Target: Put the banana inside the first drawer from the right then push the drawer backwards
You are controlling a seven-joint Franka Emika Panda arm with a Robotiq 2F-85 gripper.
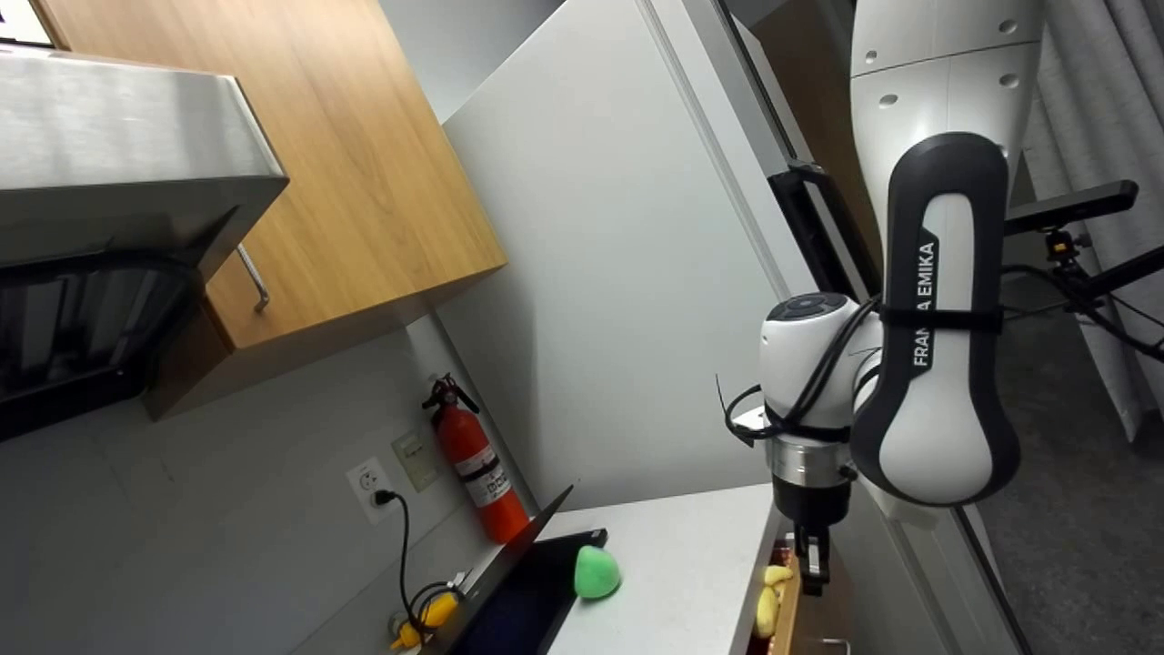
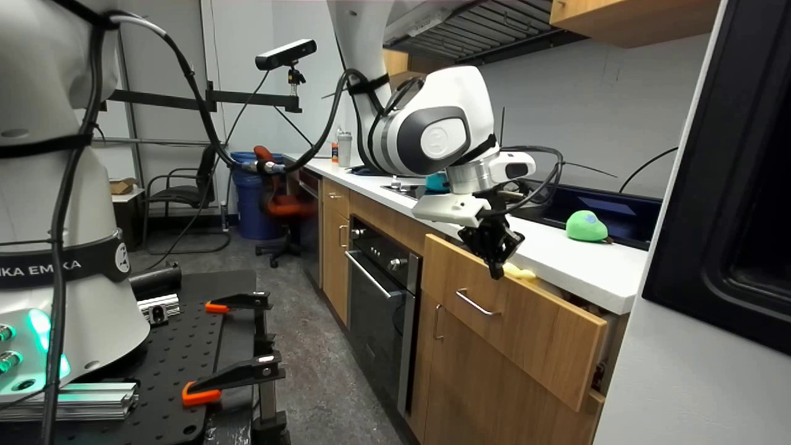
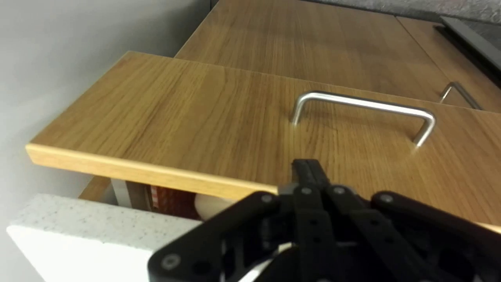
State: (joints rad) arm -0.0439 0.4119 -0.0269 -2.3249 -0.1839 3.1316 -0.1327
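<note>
The first drawer from the right (image 2: 537, 321) stands pulled partly out, its wooden front (image 3: 188, 117) apart from the counter edge. Inside it, behind that front, lies the yellow banana (image 1: 767, 611) beside another small yellow shape (image 1: 777, 575); whether the two are one piece I cannot tell. Only a sliver of yellow shows over the panel in an exterior view (image 2: 519, 272). My gripper (image 3: 307, 162) is shut with nothing between its fingers. Its tips point down by the top of the drawer front, on the handle side, in both exterior views (image 1: 812, 587). Contact with the wood is unclear.
A metal handle (image 3: 364, 105) sticks out from the drawer front. The white counter (image 2: 587, 262) overhangs the drawer's back part and bears a green ball (image 2: 586, 227). Left of the drawer is an oven (image 2: 380, 309); a pale wall panel (image 2: 692, 371) stands close on its right.
</note>
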